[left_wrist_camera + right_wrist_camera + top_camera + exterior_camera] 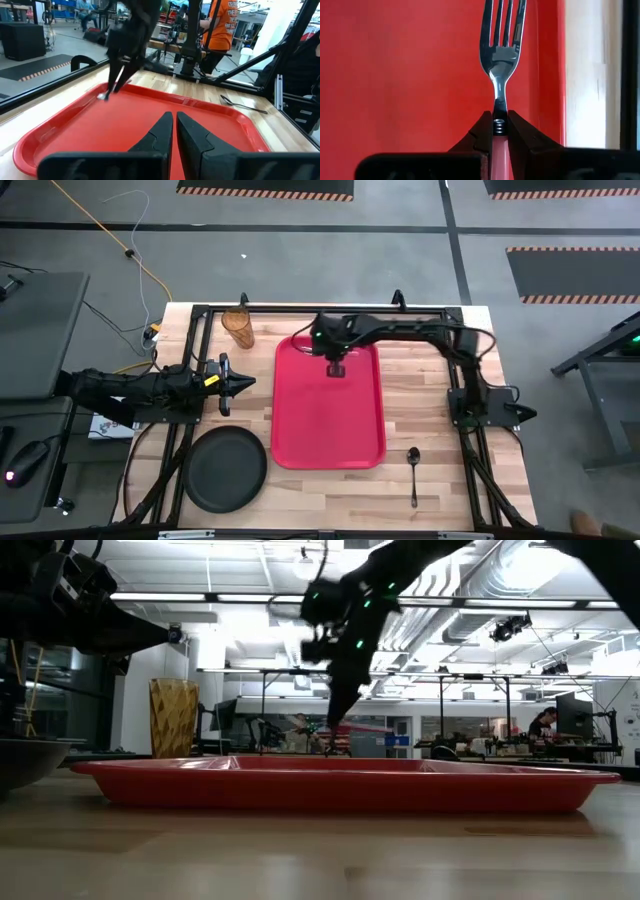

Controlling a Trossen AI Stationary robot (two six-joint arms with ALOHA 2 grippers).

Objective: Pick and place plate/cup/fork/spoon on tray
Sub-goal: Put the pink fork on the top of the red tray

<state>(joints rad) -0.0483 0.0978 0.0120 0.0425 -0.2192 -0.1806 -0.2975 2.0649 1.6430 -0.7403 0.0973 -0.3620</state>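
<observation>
the fork (pixel 501 55) hangs pinched by its pink handle in the right gripper (pixel 337 367), tines just above the far part of the red tray (pixel 330 450). nothing rests on the tray yet. the plate (pixel 226 469), near-left of the tray, the cup (pixel 238 326) at the far left and the spoon (pixel 414 472) near-right all remain on the table. the left gripper (pixel 240 383) waits left of the tray, fingers nearly together, holding nothing.
</observation>
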